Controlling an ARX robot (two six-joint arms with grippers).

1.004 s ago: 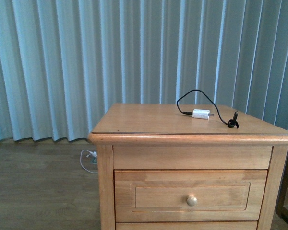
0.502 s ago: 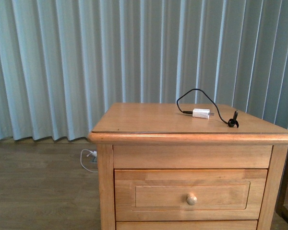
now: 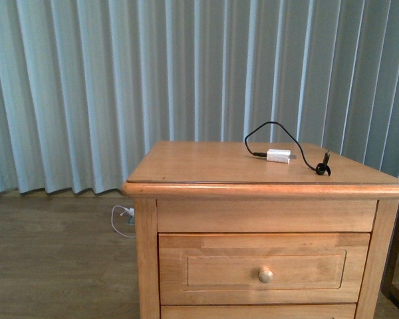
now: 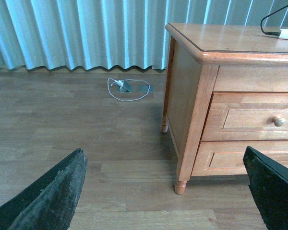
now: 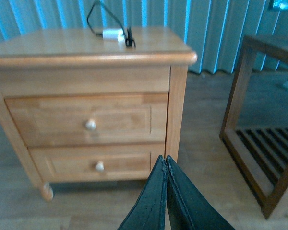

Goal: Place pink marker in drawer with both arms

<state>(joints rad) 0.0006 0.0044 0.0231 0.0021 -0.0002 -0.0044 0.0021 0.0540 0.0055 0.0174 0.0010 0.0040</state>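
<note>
Nearest the cameras, the left gripper [image 4: 163, 191] hung low over the wood floor [image 4: 86, 139] with its 2 black fingers [image 4: 53, 191] spread wide apart and nothing between them. The right gripper [image 5: 165, 191] had its 2 jaws pressed together, with nothing visibly held, in front of the nightstand [image 3: 266, 199]. On the nightstand front, the drawer [image 3: 264, 268], with a recessed panel and 1 round knob [image 3: 265, 275], sat closed, and a shallower drawer front [image 5: 98, 165] lay just below it, also closed. Farther back, on the nightstand top, a small white charger plug [image 3: 278, 157] rested with its black cable [image 3: 272, 133] looping above it. Behind everything hung pale blue curtains [image 3: 120, 86]. The pink marker did not appear in any view.
</note>
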